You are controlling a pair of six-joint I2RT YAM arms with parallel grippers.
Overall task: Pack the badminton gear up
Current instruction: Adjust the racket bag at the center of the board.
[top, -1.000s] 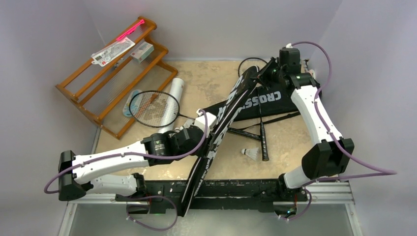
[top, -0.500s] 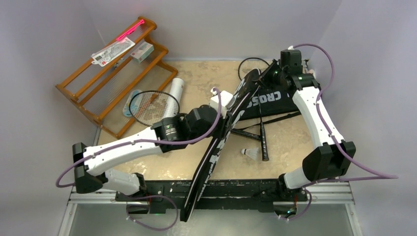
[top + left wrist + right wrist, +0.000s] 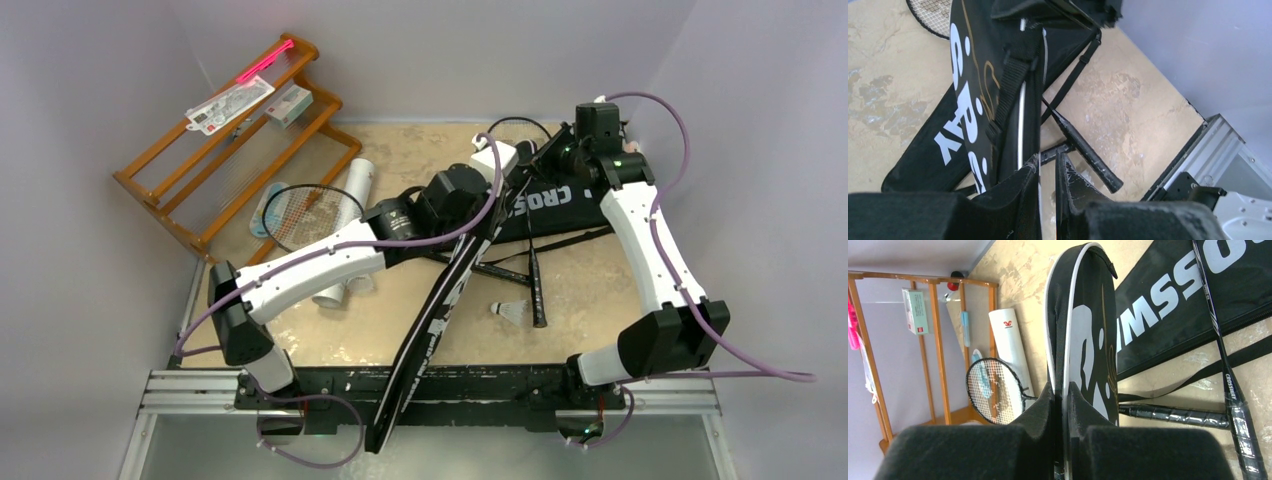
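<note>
Bottom of the raised racket bag (image 3: 425, 330) sticks out over the near edge of the table (image 3: 590, 290), between the two arm bases and well away from both grippers. From there this bag stands on its edge, tilted, and runs away from me to its wide end, where both grippers are.

On the right of it, near the right arm, I see a white feather shuttlecock (image 3: 513, 312) lying on the table. Just beside it lies a Crossway racket (image 3: 537, 285), black handle toward the bases. The handle of a second racket (image 3: 495, 272) lies across it, under the raised bag.

Further away, the right gripper (image 3: 1062, 390) is closed on the white-piped rim of the raised bag. The left gripper (image 3: 1048, 167) is just beside it on the same bag. Its fingers are almost together at the rim, but I cannot tell whether they really pinch it.

Under the right gripper the flat Crossway bag (image 3: 560, 200) lies on the table. Left of the left gripper are a third racket (image 3: 300, 215), the white tube (image 3: 357, 180) partly under the left arm, and the orange wooden rack (image 3: 200, 170).
</note>
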